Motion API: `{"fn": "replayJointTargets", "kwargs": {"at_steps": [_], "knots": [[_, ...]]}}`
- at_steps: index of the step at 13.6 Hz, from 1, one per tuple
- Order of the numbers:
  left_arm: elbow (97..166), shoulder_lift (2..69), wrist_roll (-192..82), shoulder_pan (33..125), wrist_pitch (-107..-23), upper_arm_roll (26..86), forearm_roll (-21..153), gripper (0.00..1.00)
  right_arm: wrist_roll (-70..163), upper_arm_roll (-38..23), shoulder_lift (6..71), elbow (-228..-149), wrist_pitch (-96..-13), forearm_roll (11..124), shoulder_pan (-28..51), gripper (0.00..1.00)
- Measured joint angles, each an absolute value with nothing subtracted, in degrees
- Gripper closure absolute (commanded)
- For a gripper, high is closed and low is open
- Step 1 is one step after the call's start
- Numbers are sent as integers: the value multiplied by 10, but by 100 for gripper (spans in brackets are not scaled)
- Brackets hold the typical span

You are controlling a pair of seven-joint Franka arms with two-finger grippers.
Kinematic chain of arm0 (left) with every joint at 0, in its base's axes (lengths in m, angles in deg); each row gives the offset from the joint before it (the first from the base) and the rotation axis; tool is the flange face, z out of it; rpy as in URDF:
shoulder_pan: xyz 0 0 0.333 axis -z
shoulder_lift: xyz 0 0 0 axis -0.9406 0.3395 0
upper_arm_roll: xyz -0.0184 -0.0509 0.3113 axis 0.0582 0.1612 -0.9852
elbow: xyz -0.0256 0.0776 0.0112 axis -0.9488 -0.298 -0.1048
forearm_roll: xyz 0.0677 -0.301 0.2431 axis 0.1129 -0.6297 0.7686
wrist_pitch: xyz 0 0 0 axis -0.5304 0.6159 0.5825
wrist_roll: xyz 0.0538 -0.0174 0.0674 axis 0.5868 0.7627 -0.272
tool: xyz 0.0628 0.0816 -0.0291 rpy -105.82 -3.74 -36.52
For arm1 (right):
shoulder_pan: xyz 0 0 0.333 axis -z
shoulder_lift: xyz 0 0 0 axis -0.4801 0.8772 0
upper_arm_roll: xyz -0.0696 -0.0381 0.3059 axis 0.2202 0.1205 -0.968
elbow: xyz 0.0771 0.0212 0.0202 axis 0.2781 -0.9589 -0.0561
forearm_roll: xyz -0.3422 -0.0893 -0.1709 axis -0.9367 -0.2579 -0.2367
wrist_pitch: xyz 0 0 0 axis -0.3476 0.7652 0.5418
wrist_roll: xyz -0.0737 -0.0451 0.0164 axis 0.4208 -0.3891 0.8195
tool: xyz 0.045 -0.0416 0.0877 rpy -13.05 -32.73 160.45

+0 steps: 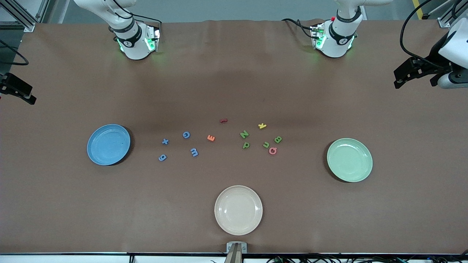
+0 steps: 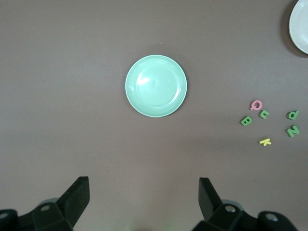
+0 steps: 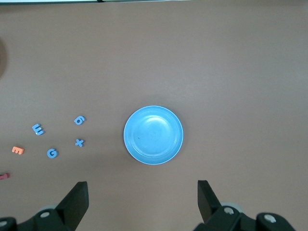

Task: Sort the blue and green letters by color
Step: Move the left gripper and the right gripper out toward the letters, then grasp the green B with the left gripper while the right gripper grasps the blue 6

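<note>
**Both claws spread wide, nothing sorted yet**

Found nearest the camera a round cream-white plate [image 1: 238,210], bare. Farther up the brown desk [image 1: 234,73], noted a round pale green plate [image 1: 349,159] toward the left arm's end and a round blue plate [image 1: 108,144] toward the right arm's end, both bare too.

Between those two, counted the flat foam letters. Toward the blue plate: blue 9 [image 1: 162,157], blue m [image 1: 194,152], blue + [image 1: 165,141] and blue G [image 1: 186,134]. Toward the green plate: green p [image 1: 246,145], green u [image 1: 266,144], green B [image 1: 278,139] and green N [image 1: 244,134], the u just beside a pink Q [image 1: 272,150]. Passed over an orange E [image 1: 211,137], a yellow K [image 1: 262,126] and a dark red piece [image 1: 223,120].

Saw the left claw [image 2: 144,192] high over the green plate, fingers wide apart, gripping nothing. Saw the right claw [image 3: 143,195] the same way over the blue plate.

Judged the coming reach to run from each plate toward the desk's middle, with the green letters closer to the left arm and the blue ones to the right arm.
</note>
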State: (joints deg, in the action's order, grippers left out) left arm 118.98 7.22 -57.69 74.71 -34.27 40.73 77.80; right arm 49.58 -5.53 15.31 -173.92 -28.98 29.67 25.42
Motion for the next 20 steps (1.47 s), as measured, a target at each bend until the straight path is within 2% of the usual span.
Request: {"fn": "replayJointTargets", "kwargs": {"at_steps": [5, 9, 11, 16, 20], "knots": [[1190, 77, -577, 746, -343, 407, 778, 0, 496, -55, 153, -1739, -290, 297, 254, 0], [1197, 120, -577, 751, -361, 411, 778, 0, 496, -56, 160, -1739, -290, 297, 248, 0], [1238, 147, -580, 754, -435, 424, 777, 0, 496, -57, 175, -1739, -290, 297, 232, 0], [1437, 184, -651, 758, -726, 487, 777, 1, 502, -58, 214, -1739, -306, 298, 164, 0], [1485, 252, -755, 773, -843, 536, 777, 7, 505, -58, 250, -1739, -325, 298, 127, 0]]}}
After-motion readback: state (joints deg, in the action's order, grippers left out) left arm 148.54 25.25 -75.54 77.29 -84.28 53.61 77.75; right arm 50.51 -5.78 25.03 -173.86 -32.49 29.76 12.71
